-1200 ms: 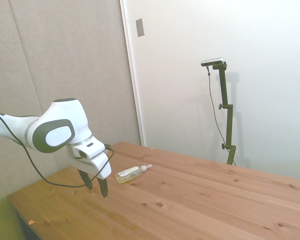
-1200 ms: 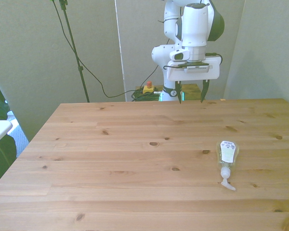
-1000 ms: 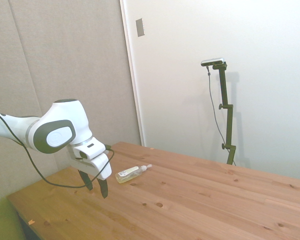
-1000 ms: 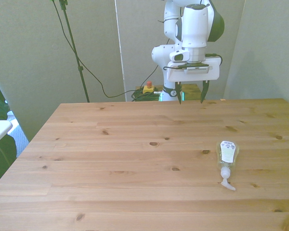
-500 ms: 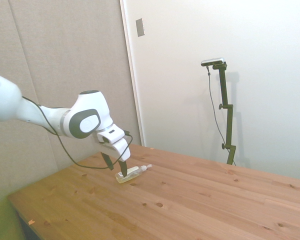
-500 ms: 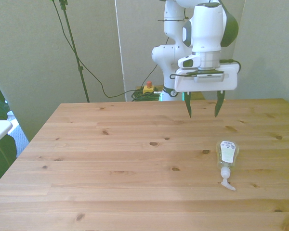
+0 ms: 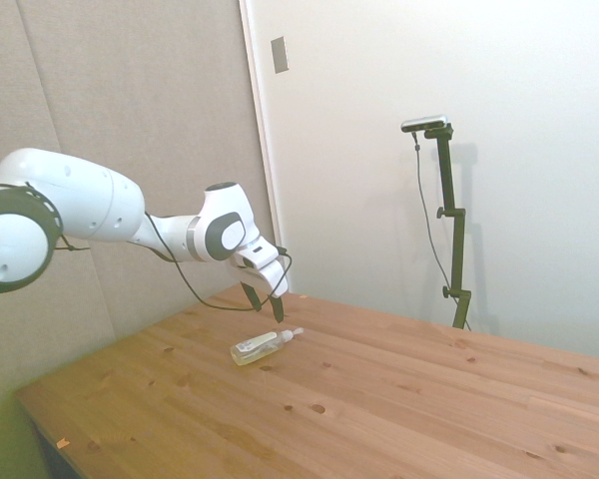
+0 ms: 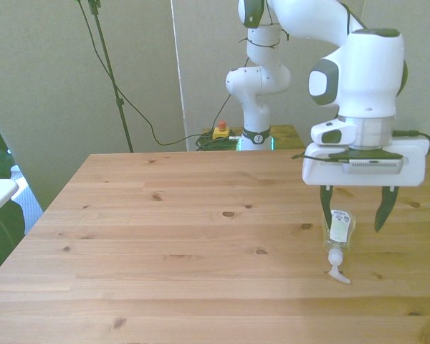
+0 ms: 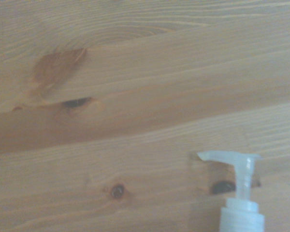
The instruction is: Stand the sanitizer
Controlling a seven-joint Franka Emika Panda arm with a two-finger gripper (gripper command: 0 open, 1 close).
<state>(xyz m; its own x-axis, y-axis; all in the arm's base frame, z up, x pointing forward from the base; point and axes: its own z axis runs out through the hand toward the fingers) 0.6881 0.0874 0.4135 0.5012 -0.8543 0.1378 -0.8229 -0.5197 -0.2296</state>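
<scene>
Hovered with fingers spread wide: end effector (image 8: 351, 215) above the sanitizer (image 8: 338, 231), gripping nothing and touching nothing. Lay flat on the desk (image 8: 165, 272) toward the front view's right, nozzle cap (image 8: 336, 271) aimed at the near edge, pale label up. Straddled the bottle's body in the front view, one dark fingertip (image 8: 325, 212) just beside the label's edge, the other fingertip (image 8: 380, 217) well clear on the far side. Sat off-centre over the bottle (closer to one finger than the other), so likely to nudge or roll it on the way down rather than bracket it evenly. Seemed slim and smooth-walled, apt to squirt out of a pinch or pivot in the grip while being tipped upright. Risked toppling again if released on its narrow base at a tilt. Showed in the wrist view only the white pump head (image 9: 234, 166) over bare wood grain, body mostly cut off.
</scene>
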